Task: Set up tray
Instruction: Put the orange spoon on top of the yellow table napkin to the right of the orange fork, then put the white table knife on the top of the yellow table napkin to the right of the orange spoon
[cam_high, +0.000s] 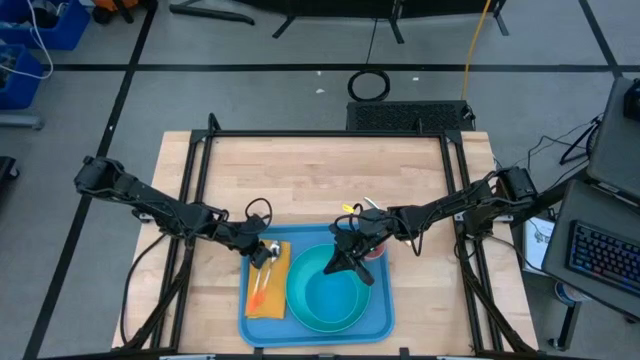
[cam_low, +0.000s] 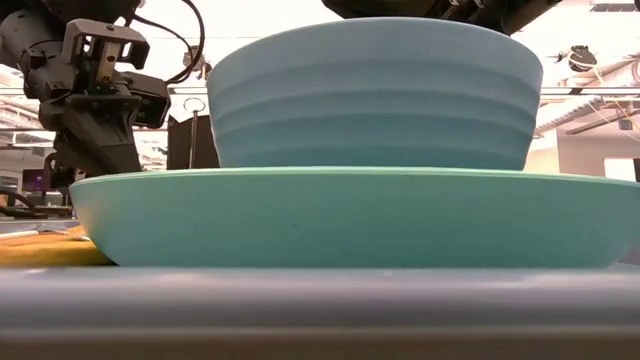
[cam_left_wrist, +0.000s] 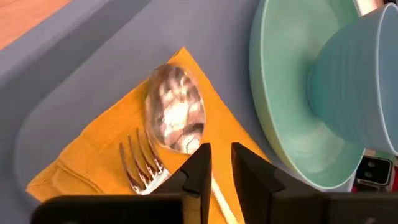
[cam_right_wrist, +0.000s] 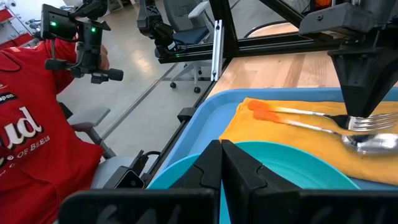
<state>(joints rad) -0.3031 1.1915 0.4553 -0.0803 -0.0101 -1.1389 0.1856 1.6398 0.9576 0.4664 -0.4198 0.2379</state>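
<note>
The tray (cam_high: 380, 318) sat at the surface's near edge. Your left end effector (cam_left_wrist: 221, 163) hovered over the spoon (cam_left_wrist: 176, 117), fingers slightly parted, pinching nothing — you needed to lift straight up to leave it square beside the fork (cam_left_wrist: 142, 163). Your right end effector (cam_right_wrist: 221, 160), pressed together, hung over the bowl (cam_high: 330, 270). You had one napkin (cam_high: 277, 290), plate (cam_high: 345, 318), bowl, spoon, fork — each single.

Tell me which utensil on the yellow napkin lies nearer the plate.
The spoon: its shiny bowl lies on the napkin's plate side, while the fork lies on the spoon's far side from the plate.
</note>
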